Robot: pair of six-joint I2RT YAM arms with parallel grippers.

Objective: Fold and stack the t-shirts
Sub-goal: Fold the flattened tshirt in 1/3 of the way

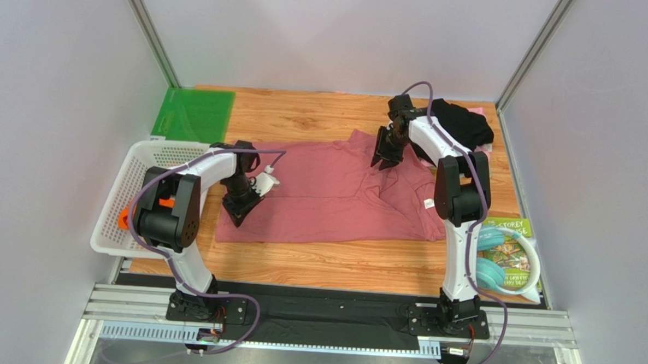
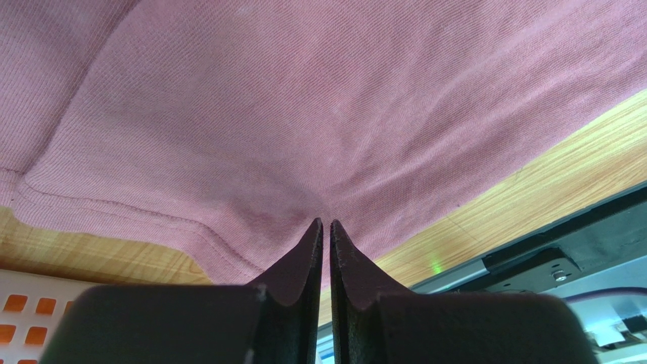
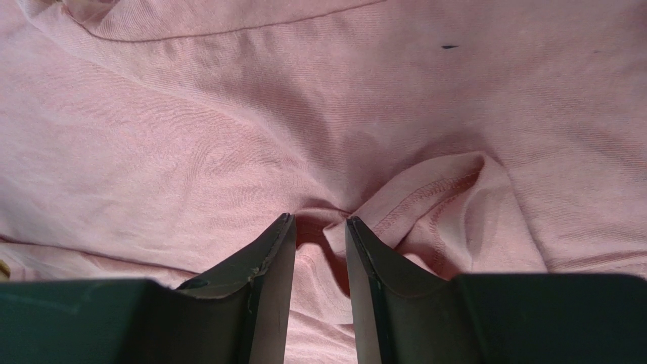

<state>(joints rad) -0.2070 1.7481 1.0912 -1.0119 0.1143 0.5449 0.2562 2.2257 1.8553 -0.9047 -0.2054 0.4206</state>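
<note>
The large dusty-rose t-shirt [image 1: 335,199] lies spread on the wooden table, its white neck label [image 1: 427,203] at the right. My left gripper [image 1: 240,209] is at the shirt's left edge. In the left wrist view it [image 2: 326,221] is shut, with the cloth [image 2: 304,114] pinched and puckered at its tips near the hem. My right gripper [image 1: 385,160] is on the shirt's right part. In the right wrist view it [image 3: 320,220] is open, tips pressed into the cloth [image 3: 228,114], with a stitched hem fold [image 3: 425,197] beside the right finger. A black t-shirt [image 1: 461,122] lies at the back right.
A white mesh basket [image 1: 152,154] stands at the left edge, with something orange [image 2: 30,305] showing through its mesh. A green mat [image 1: 192,115] lies at the back left. A book and a pair of teal and white headphones lie at the right. Walls enclose three sides.
</note>
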